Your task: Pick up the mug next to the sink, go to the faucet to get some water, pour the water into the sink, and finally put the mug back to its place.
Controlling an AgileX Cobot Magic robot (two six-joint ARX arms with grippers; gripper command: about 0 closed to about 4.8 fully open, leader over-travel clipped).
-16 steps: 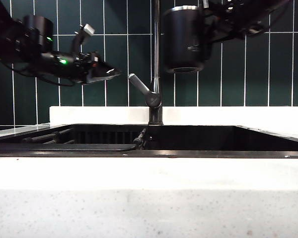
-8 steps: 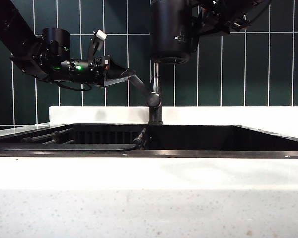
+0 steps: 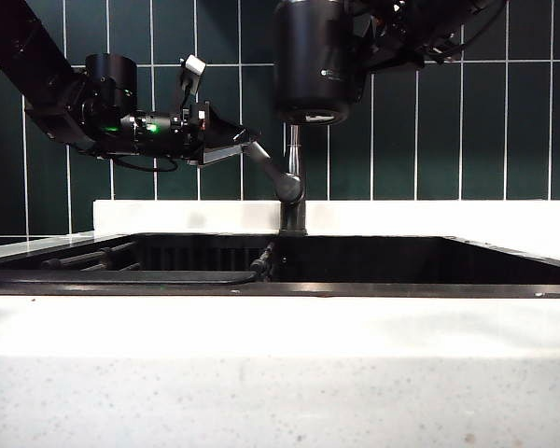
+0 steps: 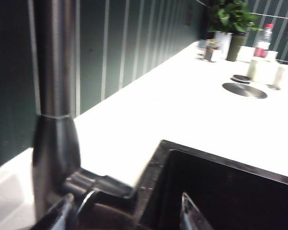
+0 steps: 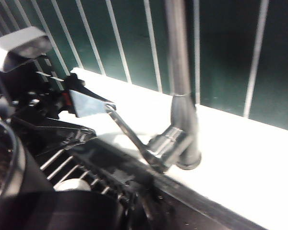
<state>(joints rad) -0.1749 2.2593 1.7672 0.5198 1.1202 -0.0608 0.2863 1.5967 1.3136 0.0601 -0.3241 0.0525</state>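
Note:
The black mug (image 3: 315, 61) hangs high in the exterior view, in front of the faucet (image 3: 294, 177) pipe and above the sink (image 3: 401, 261). My right gripper (image 3: 371, 45) is shut on the mug from the right. The mug's silver rim (image 5: 12, 160) fills a corner of the right wrist view. My left gripper (image 3: 235, 142) is open at the tip of the grey lever (image 3: 266, 166). The lever (image 4: 103, 184) lies between its fingertips (image 4: 62, 215), and I cannot tell whether they touch it. From the right wrist I see that left gripper (image 5: 89, 106) at the lever (image 5: 129, 134). The water is out of view.
Dark rack bars (image 3: 93, 257) and a hose (image 3: 257, 269) lie in the sink's left half. A green tiled wall (image 3: 448, 140) stands close behind the faucet. Far along the white countertop (image 4: 182, 110) are a round metal cover (image 4: 245, 90), potted plants (image 4: 230, 19) and a bottle (image 4: 263, 40).
My left gripper has moved right, up to the lever's tip. The right gripper has carried the mug left and slightly up, in front of the faucet pipe.

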